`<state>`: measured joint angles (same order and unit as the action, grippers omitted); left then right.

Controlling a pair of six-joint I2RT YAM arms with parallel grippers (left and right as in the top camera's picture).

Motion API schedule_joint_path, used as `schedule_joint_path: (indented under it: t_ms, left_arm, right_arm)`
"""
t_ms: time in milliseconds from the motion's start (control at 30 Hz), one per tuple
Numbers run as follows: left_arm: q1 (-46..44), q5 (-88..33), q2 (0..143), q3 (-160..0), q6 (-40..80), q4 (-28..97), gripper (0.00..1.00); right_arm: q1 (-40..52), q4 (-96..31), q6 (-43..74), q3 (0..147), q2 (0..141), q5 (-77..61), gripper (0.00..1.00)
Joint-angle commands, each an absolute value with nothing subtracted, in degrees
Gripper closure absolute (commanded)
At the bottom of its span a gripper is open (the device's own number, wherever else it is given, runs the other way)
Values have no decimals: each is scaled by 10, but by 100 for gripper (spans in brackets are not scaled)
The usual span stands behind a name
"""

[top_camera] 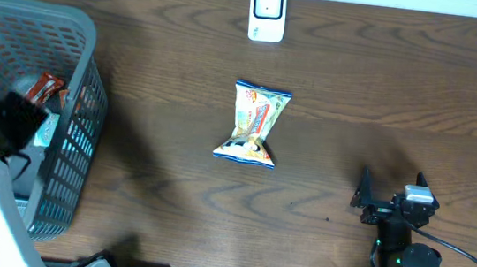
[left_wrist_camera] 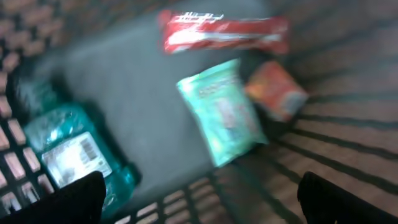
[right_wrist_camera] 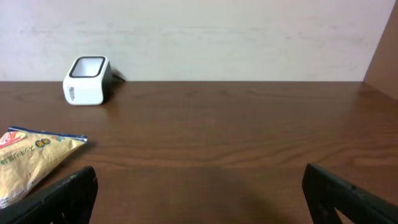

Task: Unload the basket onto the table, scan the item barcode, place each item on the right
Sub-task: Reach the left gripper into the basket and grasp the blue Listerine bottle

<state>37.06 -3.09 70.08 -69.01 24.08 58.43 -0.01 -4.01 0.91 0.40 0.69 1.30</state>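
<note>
Lying on the tabletop (top_camera: 159,45), the bag (top_camera: 254,124) sits apart from the scanner (top_camera: 267,12), on the robot's side. Right jaws stand wide and empty, nearer still and rightward; left jaws gape wide above the basket (top_camera: 90,25), far left.

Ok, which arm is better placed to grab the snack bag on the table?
Right, probably: the right gripper is open and has the snack bag off to its left; the left gripper hangs over the basket.

A white scanner (right_wrist_camera: 87,80) stands upper left on the brown table (right_wrist_camera: 236,143). A snack bag (right_wrist_camera: 34,158) lies lower left. The right gripper (right_wrist_camera: 199,173) is spread wide at the bottom corners.
</note>
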Motion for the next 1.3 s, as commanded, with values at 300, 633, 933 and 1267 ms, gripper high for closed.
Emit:
schedule_joint_path:
  t_ms: [300,633,933,1267]
  left_arm:
    - [468,-27,704,-520,276,507,2]
    - [496,-27,739,-430,276,403,2]
    - [498,-27,845,-416,280,361,2]
    - [501,-23,870,-415,284,412,2]
  right_arm:
    - [5,-41,17,3,4,18,1]
    - [5,-41,17,3,4,18,1]
    - [5,-41,17,3,4,18,1]
    - [5,-41,17,3,4,18,1]
